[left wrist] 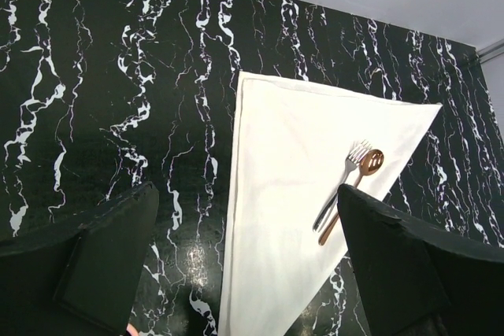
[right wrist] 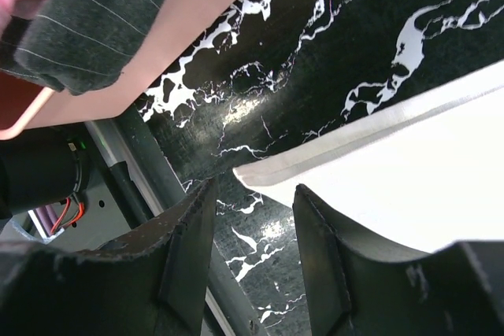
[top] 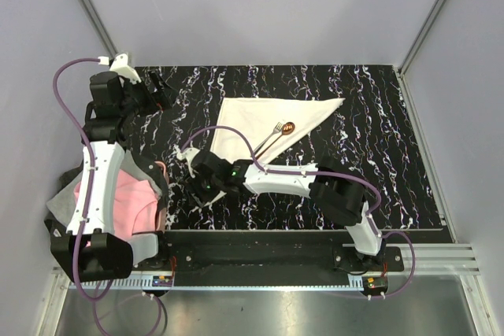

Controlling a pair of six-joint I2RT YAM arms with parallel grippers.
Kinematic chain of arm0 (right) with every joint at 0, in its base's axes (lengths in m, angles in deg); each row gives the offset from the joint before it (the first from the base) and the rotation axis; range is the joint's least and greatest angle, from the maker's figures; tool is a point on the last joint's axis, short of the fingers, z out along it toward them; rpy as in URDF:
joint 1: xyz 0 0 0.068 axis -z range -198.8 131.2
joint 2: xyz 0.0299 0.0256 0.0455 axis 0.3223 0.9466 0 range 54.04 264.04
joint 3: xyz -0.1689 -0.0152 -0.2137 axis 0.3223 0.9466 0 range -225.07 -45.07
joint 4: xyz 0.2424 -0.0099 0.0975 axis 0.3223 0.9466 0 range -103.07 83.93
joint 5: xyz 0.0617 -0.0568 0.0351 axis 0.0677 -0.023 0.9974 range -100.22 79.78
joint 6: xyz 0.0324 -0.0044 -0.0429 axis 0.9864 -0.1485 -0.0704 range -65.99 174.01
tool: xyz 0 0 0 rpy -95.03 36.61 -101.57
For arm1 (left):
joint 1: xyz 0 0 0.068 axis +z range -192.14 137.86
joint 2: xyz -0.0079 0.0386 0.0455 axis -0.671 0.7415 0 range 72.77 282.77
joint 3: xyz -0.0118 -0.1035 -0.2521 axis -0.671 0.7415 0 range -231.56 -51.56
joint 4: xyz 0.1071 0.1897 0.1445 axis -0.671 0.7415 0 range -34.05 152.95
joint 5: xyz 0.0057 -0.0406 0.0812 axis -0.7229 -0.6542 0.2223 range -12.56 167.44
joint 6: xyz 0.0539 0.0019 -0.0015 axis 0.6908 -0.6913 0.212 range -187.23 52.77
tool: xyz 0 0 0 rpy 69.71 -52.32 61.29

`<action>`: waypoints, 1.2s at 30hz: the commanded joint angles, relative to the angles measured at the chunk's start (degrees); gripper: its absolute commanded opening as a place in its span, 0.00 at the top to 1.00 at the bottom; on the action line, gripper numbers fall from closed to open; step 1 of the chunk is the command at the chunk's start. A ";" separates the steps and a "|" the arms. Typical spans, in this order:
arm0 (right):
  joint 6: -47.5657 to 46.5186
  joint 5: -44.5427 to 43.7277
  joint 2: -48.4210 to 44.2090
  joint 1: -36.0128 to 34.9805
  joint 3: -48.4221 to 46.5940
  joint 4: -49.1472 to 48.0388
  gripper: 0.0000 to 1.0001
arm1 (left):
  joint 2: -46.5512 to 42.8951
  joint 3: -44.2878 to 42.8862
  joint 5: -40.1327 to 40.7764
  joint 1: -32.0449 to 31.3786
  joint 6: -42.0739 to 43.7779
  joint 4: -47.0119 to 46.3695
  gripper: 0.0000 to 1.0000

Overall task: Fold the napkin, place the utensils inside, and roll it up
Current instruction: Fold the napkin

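a cream napkin (top: 260, 120) lies flat on the black marbled table (top: 394, 163), folded into a triangle with a doubled edge. its longest edge runs on a slant, from a pointed corner just ahead of the right claw (right wrist: 253, 198) to a far corner well beyond it. the right claw sits low over the table, fingers parted a moderate way and holding nothing; the napkin's near corner shows in the gap between their tips. further out from that claw, a silver fork (top: 266, 140) and a copper spoon (top: 288, 127) lie side by side on the napkin, parallel to the long edge, heads pointing away from the claw. the left claw (top: 161, 92) is raised to one side of the napkin, spread wide and empty. a pink and grey cloth (top: 130, 194) lies beyond the right claw's fingertips.
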 commanded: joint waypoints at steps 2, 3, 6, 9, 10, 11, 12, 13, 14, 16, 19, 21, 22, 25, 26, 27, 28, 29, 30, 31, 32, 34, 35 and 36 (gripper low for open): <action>2.54 0.16 0.35 -0.20 1.41 -1.64 0.48 | -0.33 0.64 -2.14 0.48 -0.50 -3.30 0.01; 2.37 0.16 0.44 -0.28 1.50 -2.16 0.48 | -0.42 0.64 -2.14 0.48 -0.50 -3.30 0.01; 1.84 0.42 1.67 -0.28 0.72 -2.26 0.48 | -0.51 0.73 -2.31 0.65 -0.59 -3.48 0.01; 1.84 1.56 3.16 -0.19 -0.25 -2.61 0.48 | -0.33 0.82 -2.40 0.83 -0.59 -3.65 0.01; 1.84 1.83 3.51 -0.19 -0.34 -2.87 0.48 | -0.42 0.73 -2.49 0.74 -0.68 -3.65 0.01; 1.93 2.00 4.13 -0.19 -0.52 -3.22 0.48 | -0.42 0.73 -2.49 0.74 -0.59 -3.65 0.01; 1.84 2.09 4.48 -0.28 -0.78 -3.31 0.48 | -0.42 0.82 -2.40 0.83 -0.59 -3.65 0.01; 1.75 2.09 5.18 -0.20 -1.04 -3.31 0.48 | -0.42 0.82 -2.49 0.83 -0.68 -3.74 0.01; 1.84 2.09 5.62 -0.19 -1.22 -3.40 0.48 | -0.42 0.91 -2.57 0.83 -0.76 -3.65 0.01; 1.84 2.18 6.50 -0.19 -1.48 -3.31 0.48 | -0.42 0.82 -2.57 0.83 -0.76 -3.83 0.01; 2.19 1.83 6.59 -0.28 -0.87 -2.70 0.48 | -0.33 0.91 -2.57 0.92 -0.85 -3.83 0.01; 2.02 1.22 6.07 -0.28 -0.17 -2.61 0.47 | -0.33 0.91 -2.84 0.92 -0.85 -3.74 0.01; 1.84 1.04 5.63 -0.20 -0.08 -2.43 0.45 | -0.42 0.91 -2.84 0.92 -0.85 -3.83 0.01; 0.88 0.34 5.01 -0.63 -0.17 -1.99 0.41 | -0.42 0.99 -3.01 0.92 -1.11 -4.09 0.01; 0.52 -0.54 4.84 -0.81 -0.25 -1.73 0.40 | -0.42 0.99 -3.28 1.00 -1.20 -4.09 0.01; -0.35 -0.98 4.49 -1.07 -0.43 -1.82 0.40 | -0.33 1.08 -3.45 1.01 -1.38 -4.18 0.01; -0.88 -1.51 3.96 -1.68 -0.52 -1.82 0.39 | -0.33 1.08 -3.63 1.01 -1.38 -4.27 0.01; -1.32 -2.56 3.61 -2.12 -0.69 -1.64 0.39 | -0.24 1.08 -3.80 1.01 -1.47 -4.27 0.01; -2.28 -3.09 3.34 -2.39 -0.87 -1.64 0.39 | -0.33 1.17 -3.89 1.01 -1.55 -4.27 0.01; -2.81 -3.79 2.82 -3.26 -1.04 -1.55 0.38 | -0.33 1.17 -3.98 1.01 -1.47 -4.44 0.01; -3.25 -5.36 2.64 -3.53 -1.31 -1.47 0.38 | -0.33 1.17 -3.98 1.01 -1.55 -4.36 0.01; -3.96 -6.78 2.46 -4.23 -1.66 -1.38 0.37 | -0.33 1.17 -4.07 1.01 -1.64 -4.53 0.01; -4.22 -8.35 2.64 -4.67 -2.10 -1.12 0.37 | -0.42 1.26 -3.98 1.01 -1.64 -4.44 0.01; -4.49 -9.15 2.90 -4.85 -2.36 -0.94 0.38 | -0.33 1.26 -4.07 1.01 -1.64 -4.53 0.01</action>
